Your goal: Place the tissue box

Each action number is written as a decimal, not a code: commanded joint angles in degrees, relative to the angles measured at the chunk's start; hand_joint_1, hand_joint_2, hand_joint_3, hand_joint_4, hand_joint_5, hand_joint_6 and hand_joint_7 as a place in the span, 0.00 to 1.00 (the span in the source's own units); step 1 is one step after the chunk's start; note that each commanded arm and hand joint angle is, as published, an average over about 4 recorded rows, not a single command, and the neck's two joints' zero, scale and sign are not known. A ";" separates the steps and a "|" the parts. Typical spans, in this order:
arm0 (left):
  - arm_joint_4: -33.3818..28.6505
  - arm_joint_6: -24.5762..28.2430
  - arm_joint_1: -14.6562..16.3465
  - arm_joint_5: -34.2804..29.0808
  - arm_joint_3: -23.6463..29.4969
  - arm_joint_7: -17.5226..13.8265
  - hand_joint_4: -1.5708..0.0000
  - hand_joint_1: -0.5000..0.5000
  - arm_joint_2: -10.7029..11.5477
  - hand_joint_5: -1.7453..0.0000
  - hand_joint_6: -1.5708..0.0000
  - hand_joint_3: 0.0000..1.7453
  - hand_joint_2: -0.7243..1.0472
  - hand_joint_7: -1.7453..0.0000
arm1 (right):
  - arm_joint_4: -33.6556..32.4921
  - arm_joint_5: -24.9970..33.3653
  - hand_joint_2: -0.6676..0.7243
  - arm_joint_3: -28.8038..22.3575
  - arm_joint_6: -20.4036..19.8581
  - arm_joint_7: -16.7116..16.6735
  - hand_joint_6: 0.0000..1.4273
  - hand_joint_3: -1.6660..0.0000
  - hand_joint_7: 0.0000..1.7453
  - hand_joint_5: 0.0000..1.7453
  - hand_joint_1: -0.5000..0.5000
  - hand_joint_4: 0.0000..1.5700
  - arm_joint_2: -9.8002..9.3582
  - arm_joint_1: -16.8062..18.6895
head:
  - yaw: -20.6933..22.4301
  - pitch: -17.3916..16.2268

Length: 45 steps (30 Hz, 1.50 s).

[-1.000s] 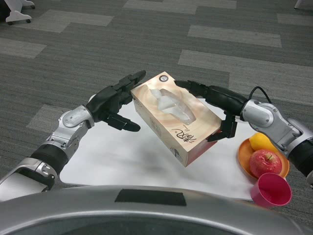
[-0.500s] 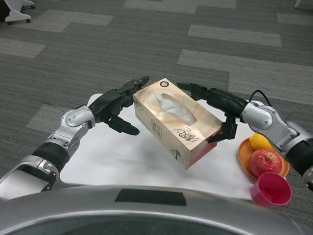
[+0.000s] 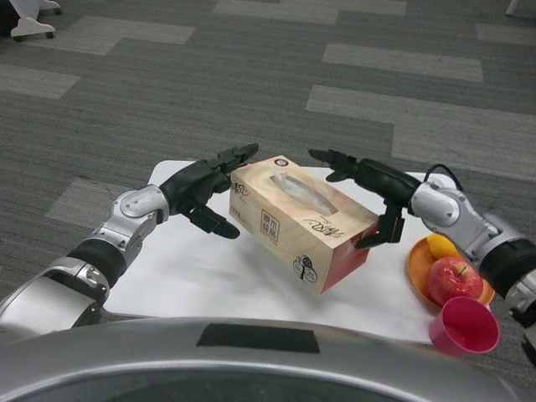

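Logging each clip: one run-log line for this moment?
tissue box: above table | left hand: touching its end | right hand: alongside, contact unclear | apple: on plate

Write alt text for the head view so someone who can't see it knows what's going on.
Two black robot hands, left hand and right hand, hold a tan tissue box between them, one at each end, low over a white table. At right sit an orange plate with an apple and a pink cup.

A tan and orange tissue box (image 3: 297, 219) with dark lettering is held above a white table (image 3: 193, 268), between black hands. Nearby: an orange plate (image 3: 419, 268), red apple (image 3: 453, 277), yellow fruit (image 3: 444, 245), pink cup (image 3: 466, 326); striped grey carpet (image 3: 251, 75).
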 commanded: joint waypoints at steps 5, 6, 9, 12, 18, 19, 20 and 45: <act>5.55 -1.58 -3.32 2.00 -2.71 -1.29 0.86 1.00 -3.39 1.00 1.00 0.05 0.75 1.00 | 5.53 0.52 0.16 3.50 -1.51 -2.84 0.00 0.10 0.04 0.33 0.33 0.16 3.80 -3.30 | -0.52 -0.03; 6.20 -1.58 -3.56 2.13 -2.84 -1.18 0.86 1.00 -3.57 1.00 1.00 0.05 0.75 1.00 | 6.14 0.50 0.17 3.76 -1.51 -2.92 0.00 0.10 0.04 0.33 0.33 0.16 3.93 -3.41 | -0.52 -0.05; 8.09 -1.69 -4.15 2.17 -3.76 -1.03 0.86 1.00 -4.01 1.00 1.00 0.05 0.75 1.00 | 8.05 0.39 0.16 4.51 -1.51 -3.12 0.00 0.08 0.05 0.33 0.33 0.16 4.24 -3.61 | -0.55 -0.15; 9.02 -1.76 -4.44 2.17 -4.11 -1.01 0.86 1.00 -4.18 1.00 1.00 0.05 0.75 1.00 | 9.04 0.32 0.15 4.95 -1.51 -3.32 0.00 0.10 0.04 0.33 0.33 0.16 4.46 -3.63 | -0.57 -0.19; 10.23 -1.84 -4.51 2.20 -4.09 -0.90 0.86 1.00 -4.18 1.00 1.00 0.05 0.75 1.00 | 10.80 0.21 0.18 6.05 -1.51 -3.49 0.00 0.10 0.05 0.33 0.33 0.16 4.72 -3.69 | -0.52 -0.25; 10.38 -1.84 -4.53 2.22 -4.11 -0.87 0.86 1.00 -4.18 1.00 1.00 0.05 0.75 1.00 | 10.89 0.19 0.18 6.09 -1.51 -3.49 0.00 0.10 0.05 0.33 0.33 0.16 4.72 -3.72 | -0.56 -0.27; 10.58 -1.84 -4.55 2.28 -4.13 -0.81 0.86 1.00 -4.18 1.00 1.00 0.05 0.75 1.00 | 11.02 0.17 0.18 6.11 -1.51 -3.54 0.00 0.10 0.05 0.33 0.33 0.16 4.72 -3.69 | -0.59 -0.29; 17.89 -1.76 -5.45 3.58 -6.18 1.90 0.83 1.00 -4.62 1.00 1.00 0.05 0.79 1.00 | 17.00 -1.79 0.11 8.64 -1.51 -4.90 0.00 0.10 0.04 0.33 0.25 0.16 6.13 -3.89 | -0.10 -0.57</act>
